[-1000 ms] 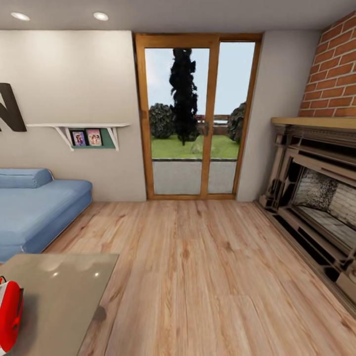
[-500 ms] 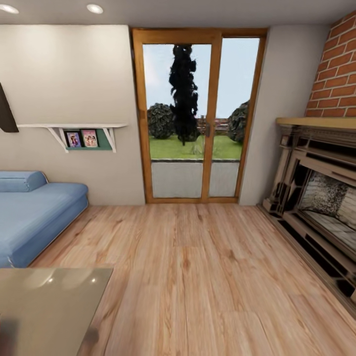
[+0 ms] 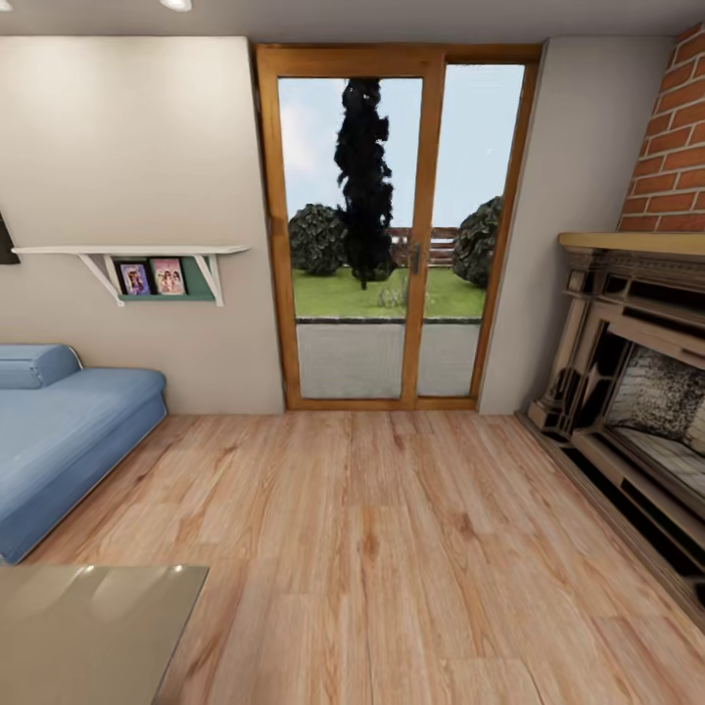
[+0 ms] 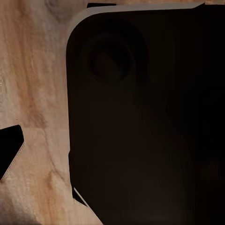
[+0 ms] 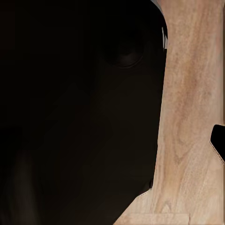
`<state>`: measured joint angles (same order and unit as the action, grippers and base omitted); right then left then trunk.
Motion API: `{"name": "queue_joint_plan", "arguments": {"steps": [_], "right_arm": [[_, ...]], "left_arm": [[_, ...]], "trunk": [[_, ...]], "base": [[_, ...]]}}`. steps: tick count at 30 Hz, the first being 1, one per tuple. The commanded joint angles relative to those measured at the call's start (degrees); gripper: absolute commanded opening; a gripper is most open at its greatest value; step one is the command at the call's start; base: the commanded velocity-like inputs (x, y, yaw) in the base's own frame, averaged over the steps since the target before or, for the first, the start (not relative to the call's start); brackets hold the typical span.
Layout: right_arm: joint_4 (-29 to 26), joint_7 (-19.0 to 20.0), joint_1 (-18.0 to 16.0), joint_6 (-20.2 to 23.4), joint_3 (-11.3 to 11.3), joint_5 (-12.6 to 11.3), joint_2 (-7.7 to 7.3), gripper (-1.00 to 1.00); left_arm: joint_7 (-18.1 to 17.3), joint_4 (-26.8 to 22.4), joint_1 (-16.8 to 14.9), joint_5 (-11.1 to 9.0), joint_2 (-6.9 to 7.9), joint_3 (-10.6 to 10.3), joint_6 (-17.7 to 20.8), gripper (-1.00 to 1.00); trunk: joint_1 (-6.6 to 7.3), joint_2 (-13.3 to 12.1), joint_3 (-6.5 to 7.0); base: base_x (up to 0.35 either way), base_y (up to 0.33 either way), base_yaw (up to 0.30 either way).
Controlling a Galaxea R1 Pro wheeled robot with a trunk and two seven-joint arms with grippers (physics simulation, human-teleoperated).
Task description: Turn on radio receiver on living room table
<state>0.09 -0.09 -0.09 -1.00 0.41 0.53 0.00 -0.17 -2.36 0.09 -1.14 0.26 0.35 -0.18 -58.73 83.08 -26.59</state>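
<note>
The glossy grey table [image 3: 88, 627] shows just one corner at the lower left of the head view. The red radio receiver is out of view. The living room lies ahead with its light wood plank floor [image 3: 392, 548], beige walls, the blue sofa [image 3: 69, 431] at left and the brick fireplace [image 3: 636, 392] at right. In the left wrist view one black fingertip [image 4: 9, 150] of my left gripper sits at the picture's edge over the floor. The right wrist view has a black fingertip [image 5: 218, 140] of my right gripper at its edge. Nothing lies between either gripper's fingers.
A wood-framed glass door [image 3: 392, 235] to the garden stands straight ahead. A white wall shelf [image 3: 137, 259] with framed photos hangs above the sofa. My robot's dark base [image 4: 150, 122] takes up much of both wrist views, over the plank floor [image 5: 192, 117].
The whole head view has shifted, so the camera moved: the radio slipped out at the lower left and less of the table shows. The door and fireplace sit slightly further right.
</note>
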Motion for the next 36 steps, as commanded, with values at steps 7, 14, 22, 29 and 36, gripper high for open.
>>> {"name": "queue_joint_plan", "arguments": {"steps": [7, 14, 22, 29, 36], "right_arm": [[0.00, 0.00, 0.00, -0.03, 0.02, 0.00, 0.00, 1.00], [0.00, 0.00, 0.00, -0.05, 0.03, 0.01, -0.05, 1.00], [0.00, -0.03, 0.00, -0.05, 0.03, 0.02, -0.08, 1.00], [0.00, -0.08, 0.00, -0.09, 0.03, 0.03, -0.01, 1.00], [0.00, -0.09, 0.00, -0.14, 0.03, 0.00, -0.03, 1.00]], "left_arm": [[0.05, -0.01, 0.00, 0.00, 0.00, 0.00, -0.03, 1.00], [0.01, -0.01, 0.00, 0.00, -0.08, 0.00, -0.33, 1.00], [0.00, 0.00, 0.00, 0.00, -0.04, 0.00, -0.35, 1.00], [-0.01, 0.00, 0.00, 0.23, 0.03, -0.11, -0.44, 1.00], [-0.01, -0.04, 0.00, 0.54, 0.21, -0.32, -0.44, 1.00]], "trunk": [[0.00, 0.00, 0.00], [0.00, 0.00, 0.00], [0.00, 0.00, 0.00], [0.00, 0.00, 0.00], [0.00, 0.00, 0.00]], "base": [[0.323, 0.000, 0.000], [0.143, 0.000, 0.160], [0.005, 0.000, 0.267], [0.000, 0.000, 0.270], [0.000, 0.000, 0.271]]}}
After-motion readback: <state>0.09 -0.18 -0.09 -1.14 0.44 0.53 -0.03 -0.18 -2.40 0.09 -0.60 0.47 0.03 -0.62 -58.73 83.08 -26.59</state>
